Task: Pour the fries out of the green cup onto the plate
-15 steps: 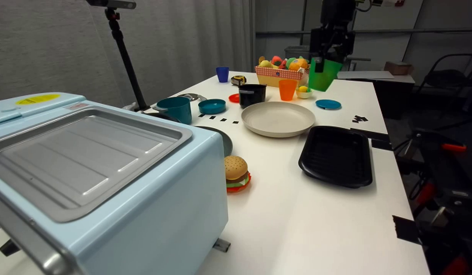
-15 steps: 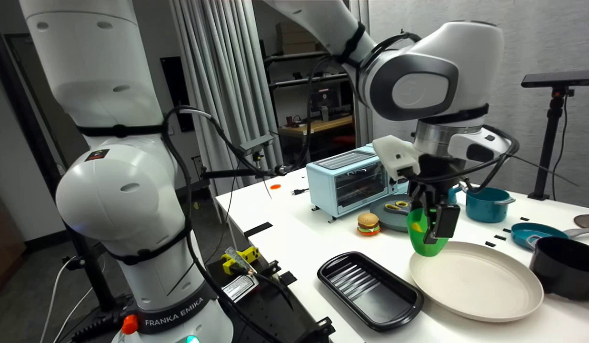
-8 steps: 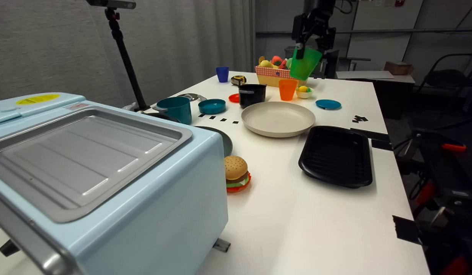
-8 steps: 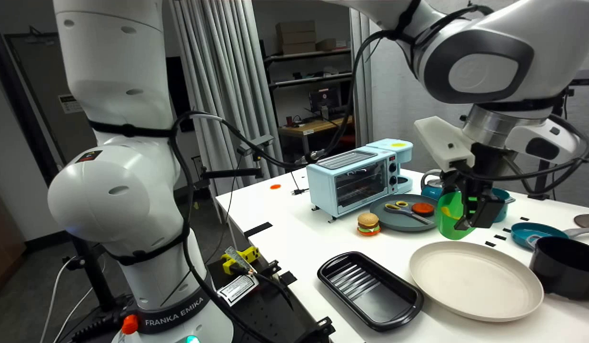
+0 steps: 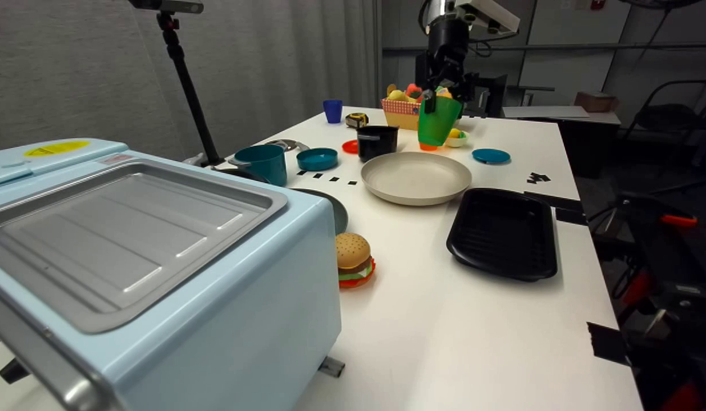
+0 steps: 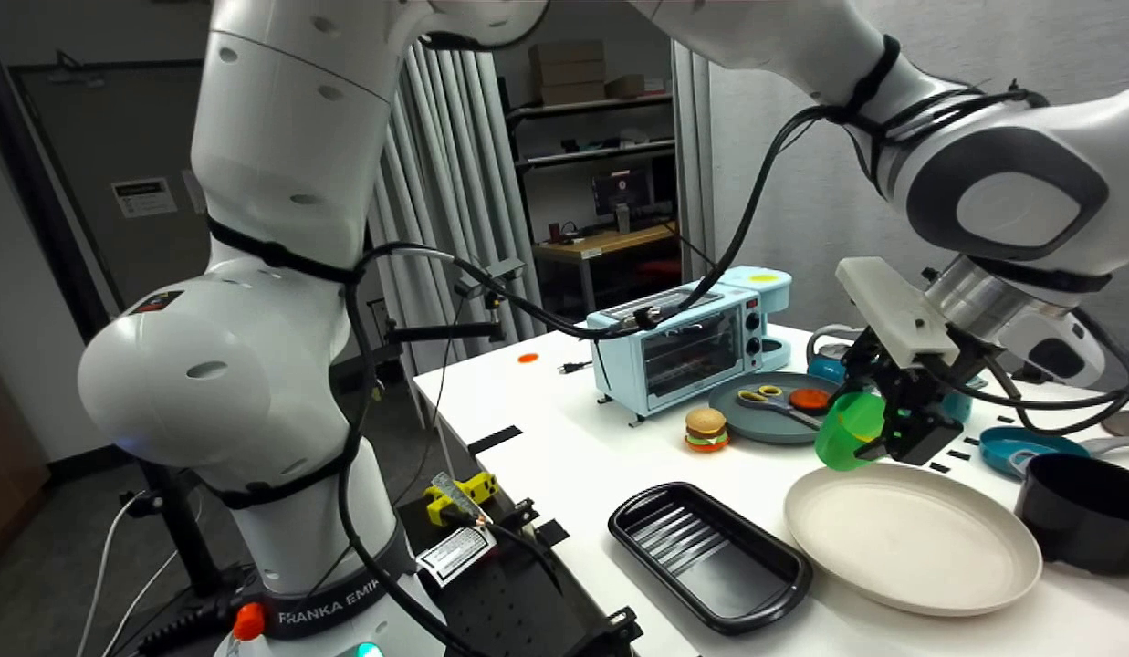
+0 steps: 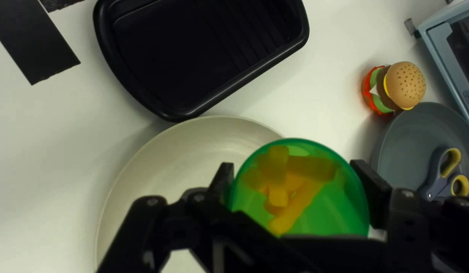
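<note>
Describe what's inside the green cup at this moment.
The wrist view shows yellow fries jumbled inside the green cup. Anything beneath the pile is covered, and the gripper hides the part of the cup nearest the picture's bottom.

In an exterior view we look from close by over the oven (image 5: 233, 274) down the table (image 5: 472, 342); in an exterior view, from near the arm (image 6: 226, 365), we face the oven's front; the wrist view looks down close on the green cup (image 7: 342, 212); both exterior views share plate (image 6: 911, 547), tray (image 6: 710, 557) and burger (image 6: 706, 429)
</note>
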Robot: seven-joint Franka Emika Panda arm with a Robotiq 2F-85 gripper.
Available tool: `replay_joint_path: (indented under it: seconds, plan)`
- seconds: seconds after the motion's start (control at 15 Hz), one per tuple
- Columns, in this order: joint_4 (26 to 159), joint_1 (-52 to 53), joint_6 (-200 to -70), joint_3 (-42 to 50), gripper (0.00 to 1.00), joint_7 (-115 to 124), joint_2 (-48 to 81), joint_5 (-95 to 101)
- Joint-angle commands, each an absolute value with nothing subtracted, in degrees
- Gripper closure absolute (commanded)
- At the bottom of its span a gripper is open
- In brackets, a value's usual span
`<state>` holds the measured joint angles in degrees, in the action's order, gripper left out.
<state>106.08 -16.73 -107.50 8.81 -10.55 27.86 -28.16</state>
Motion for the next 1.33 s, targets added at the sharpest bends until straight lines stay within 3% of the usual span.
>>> replay_joint_path:
  seconds: [0.0, 0.87, 1.27]
  plan:
    - [95.63, -20.06, -97.12, 6.36, 0.47, -10.99, 35.58, -29.32]
    - [73.66, -26.43, -63.69, 4.53, 0.47, -3.12, 50.72, -38.19]
    - [68.21, -27.53, -54.98, 5.07, 0.47, 3.47, 54.61, -46.98]
